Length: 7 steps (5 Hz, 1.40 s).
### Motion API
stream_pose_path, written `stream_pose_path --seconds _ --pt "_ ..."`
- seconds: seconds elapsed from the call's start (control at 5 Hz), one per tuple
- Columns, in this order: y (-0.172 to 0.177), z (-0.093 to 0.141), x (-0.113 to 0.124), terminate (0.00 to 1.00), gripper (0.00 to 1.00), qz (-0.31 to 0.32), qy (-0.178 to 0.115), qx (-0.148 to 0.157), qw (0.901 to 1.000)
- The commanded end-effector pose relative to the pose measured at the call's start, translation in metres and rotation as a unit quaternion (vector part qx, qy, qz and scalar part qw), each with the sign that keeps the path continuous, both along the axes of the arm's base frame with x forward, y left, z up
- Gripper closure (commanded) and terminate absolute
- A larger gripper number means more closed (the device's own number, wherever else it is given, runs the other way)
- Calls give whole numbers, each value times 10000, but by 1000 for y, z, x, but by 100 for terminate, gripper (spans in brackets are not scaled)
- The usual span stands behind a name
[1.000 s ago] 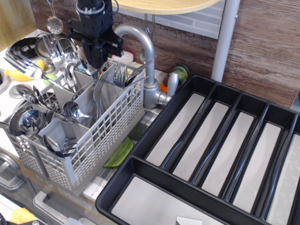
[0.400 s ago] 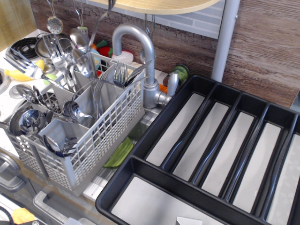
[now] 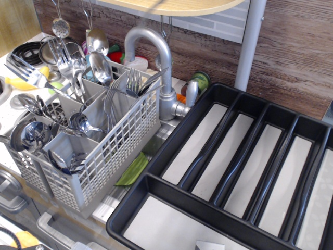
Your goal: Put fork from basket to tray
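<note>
The light grey lattice basket (image 3: 112, 151) stands at the left, with cutlery upright in its compartments. Steel forks stand tines-up in it: one (image 3: 134, 82) in the back compartment beside the faucet, others (image 3: 65, 63) at the back left. Round-bowled spoons (image 3: 101, 67) fill other compartments. The large black tray (image 3: 156, 183) lies at the right and holds no cutlery; its long slots (image 3: 231, 156) and its crosswise slot show pale grey bottoms. My gripper is out of view, and no fork shows in the air.
A grey curved faucet (image 3: 156, 47) rises right behind the basket, between it and the tray. A grey post (image 3: 251, 41) and a wooden shelf (image 3: 177, 6) are above the tray's far edge. A green item (image 3: 132, 169) lies below the basket. Toy food and pans lie at the far left.
My gripper, low over the basket's back compartments a second ago, has risen out of the frame. The spoons it hid at the back now show.
</note>
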<state>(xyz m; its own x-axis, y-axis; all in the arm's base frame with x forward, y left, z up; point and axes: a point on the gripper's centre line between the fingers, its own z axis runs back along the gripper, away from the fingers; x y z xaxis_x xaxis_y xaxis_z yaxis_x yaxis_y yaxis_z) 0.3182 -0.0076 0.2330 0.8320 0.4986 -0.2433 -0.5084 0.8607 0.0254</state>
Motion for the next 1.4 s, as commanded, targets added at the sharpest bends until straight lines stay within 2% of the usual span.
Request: stream_pose_path --seconds 0.0,0.4,0.6,0.8,1.0,1.2 --pt "-26 -6 0 0 100 941 -85 -616 9936" --pt "-44 -54 -1 0 100 1834 -102 -865 9792" --pt "-49 -72 4 0 100 2074 -246 -1181 9708" --pt "-56 -83 10 0 100 2240 -389 -1370 9641" --pt "-67 -85 18 0 100 2323 -483 -1526 9594" --pt "-64 -100 23 0 100 2097 -593 -1450 9651"
